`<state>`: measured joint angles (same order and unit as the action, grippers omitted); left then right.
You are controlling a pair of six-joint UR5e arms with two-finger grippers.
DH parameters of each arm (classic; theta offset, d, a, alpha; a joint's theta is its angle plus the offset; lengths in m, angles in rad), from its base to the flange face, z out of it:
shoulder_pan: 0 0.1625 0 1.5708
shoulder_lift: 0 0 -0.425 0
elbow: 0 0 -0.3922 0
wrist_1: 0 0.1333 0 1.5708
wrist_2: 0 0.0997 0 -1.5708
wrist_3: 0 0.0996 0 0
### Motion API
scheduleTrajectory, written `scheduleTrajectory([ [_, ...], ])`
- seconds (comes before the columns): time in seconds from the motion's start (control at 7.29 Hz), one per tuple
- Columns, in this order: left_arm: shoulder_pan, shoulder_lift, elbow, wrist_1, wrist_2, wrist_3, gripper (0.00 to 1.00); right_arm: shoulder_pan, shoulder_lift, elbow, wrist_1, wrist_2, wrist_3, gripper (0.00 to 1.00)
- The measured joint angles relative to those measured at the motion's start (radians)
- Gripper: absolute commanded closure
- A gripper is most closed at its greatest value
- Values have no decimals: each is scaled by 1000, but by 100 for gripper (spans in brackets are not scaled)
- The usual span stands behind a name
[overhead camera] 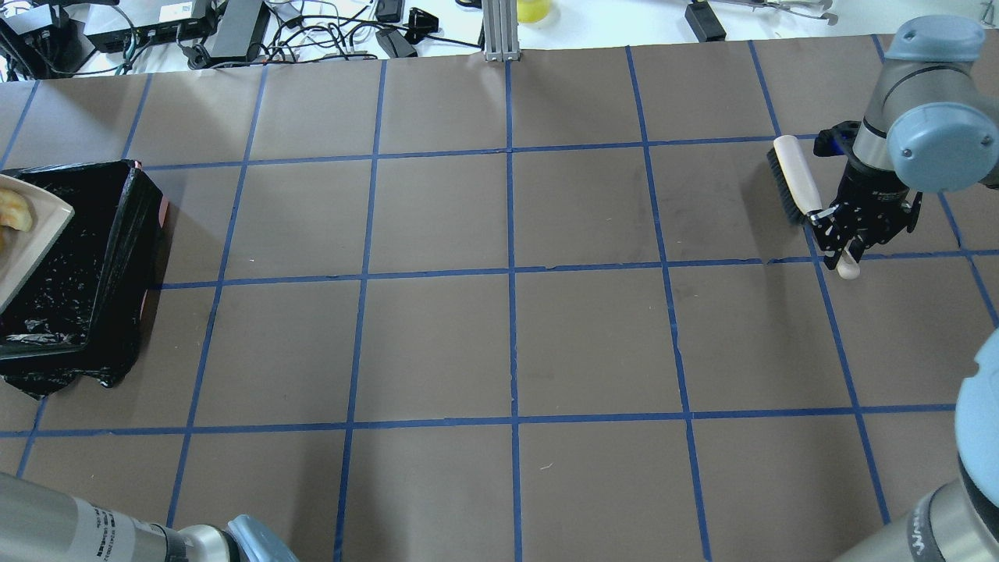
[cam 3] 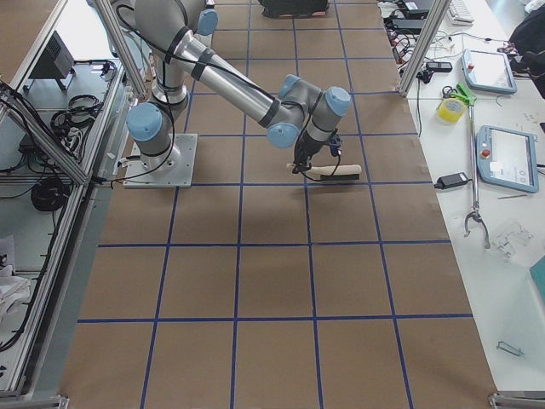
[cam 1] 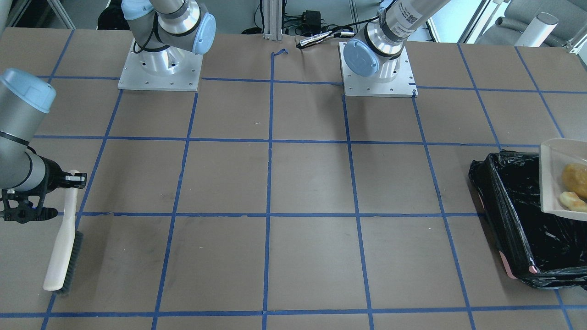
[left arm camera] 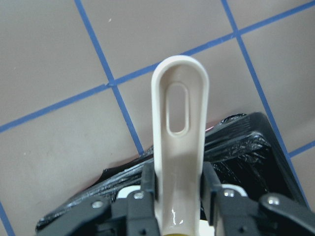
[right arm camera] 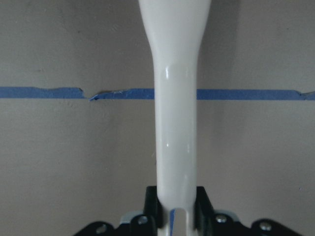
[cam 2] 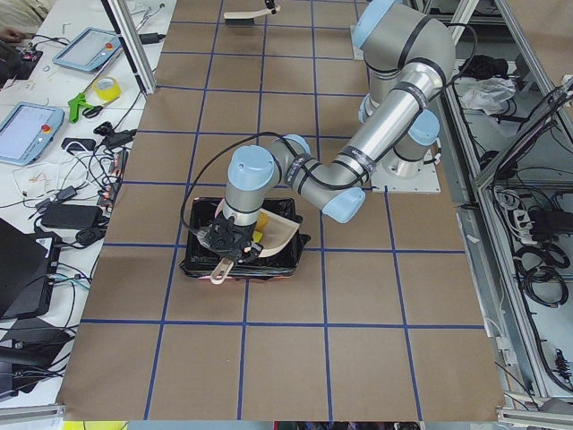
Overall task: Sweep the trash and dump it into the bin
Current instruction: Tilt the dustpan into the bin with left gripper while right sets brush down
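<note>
1. Overhead exterior view: a brown table [overhead camera: 515, 343] marked off in blue tape squares. All the action is at its left and right edges.
2. The bin [cam 1: 518, 215], a box lined with crinkled black plastic and showing a pink rim, sits by the table's left edge. No trash is visible on the part of its lining that shows.
3. A beige dustpan [cam 1: 550, 183] hangs over the bin, clear of the table, with the trash lying in it. Sweeping looks finished. What is left is to tip the pan so the pieces slide into the bin.
4. A beige hand brush [cam 1: 64, 247] lies near the table's right edge and appears to rest on the table.
5. The left claw [left arm camera: 177, 184] is pressed tight on both sides of the dustpan's looped handle [left arm camera: 178, 123]. The right claw [right arm camera: 176, 201] pinches the brush's handle [right arm camera: 176, 123] the same way, with no gap at either finger.
6. The trash is a golden-brown lump [cam 1: 577, 179] with a curved tan piece [cam 1: 572, 200] just beside it. A yellow patch [cam 2: 258, 236] in the pan is the same lump.
</note>
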<state>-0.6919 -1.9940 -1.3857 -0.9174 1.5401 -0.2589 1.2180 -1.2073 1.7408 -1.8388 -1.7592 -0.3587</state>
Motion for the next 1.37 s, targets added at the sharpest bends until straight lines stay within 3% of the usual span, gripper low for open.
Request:
scheduleTrajectory([
  [0.55,-106,22,-43,202,23,96,100,0,5,5,-8,-3,0,100],
  [0.96,-123,26,-113,394,53,228,100,0,12,3,-12,-2,-1,71],
  [1.23,-126,41,-116,412,68,261,100,0,17,-2,-14,-2,-2,18],
  [1.37,-130,49,-113,419,70,282,100,0,19,-4,-14,-2,-1,12],
])
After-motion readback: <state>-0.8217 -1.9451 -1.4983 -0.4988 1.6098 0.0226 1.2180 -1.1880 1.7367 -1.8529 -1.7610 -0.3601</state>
